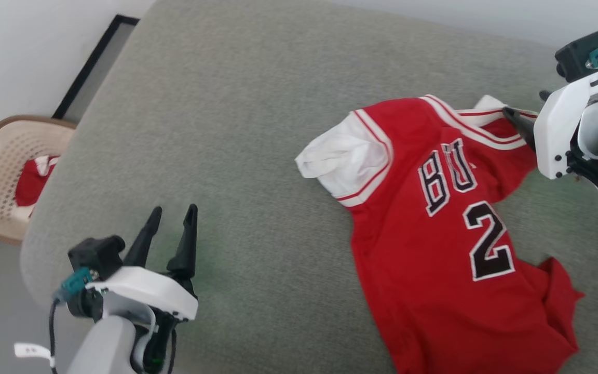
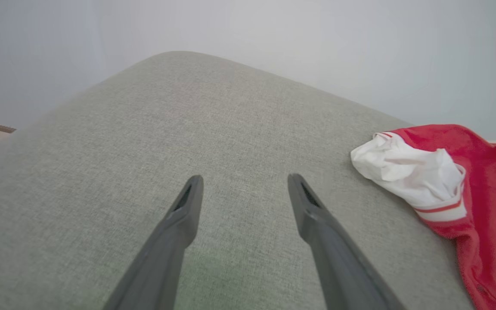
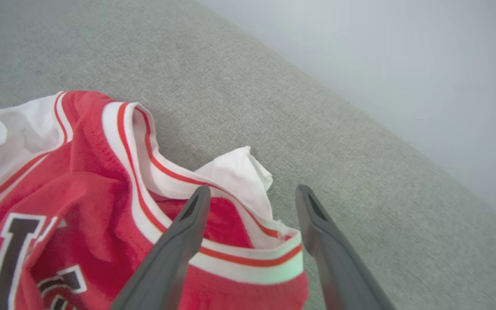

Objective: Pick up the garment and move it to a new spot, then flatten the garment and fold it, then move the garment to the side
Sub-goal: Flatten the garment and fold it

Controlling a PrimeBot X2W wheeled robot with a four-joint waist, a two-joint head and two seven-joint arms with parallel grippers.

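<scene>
A grey fabric-covered surface (image 1: 257, 130) with rounded corners spreads across the head view and carries everything else. On its right half lies the garment (image 1: 423, 291), a red T-shirt, chest side up and rumpled, its hem towards the near edge and its collar towards the far side. Navy letters outlined in white and a large "2" (image 1: 488, 241) show on the chest. One white sleeve (image 1: 340, 156) is bunched up on the shirt's left side, with red-and-white striped trim along its seam.

Off the surface's left edge stands a beige plastic basket (image 1: 8, 156) with something red and white (image 1: 31, 182) inside it.

The left gripper (image 1: 174, 209) hovers over bare grey fabric near the front left corner, well apart from the shirt, its jaws spread with nothing between them.

The right gripper (image 3: 253, 189) is at the shirt's striped collar (image 3: 230, 254). Its jaws stand spread. In the right wrist view one finger crosses the collar band and the other lies over grey fabric just beside it, and the cloth is not pinched.
</scene>
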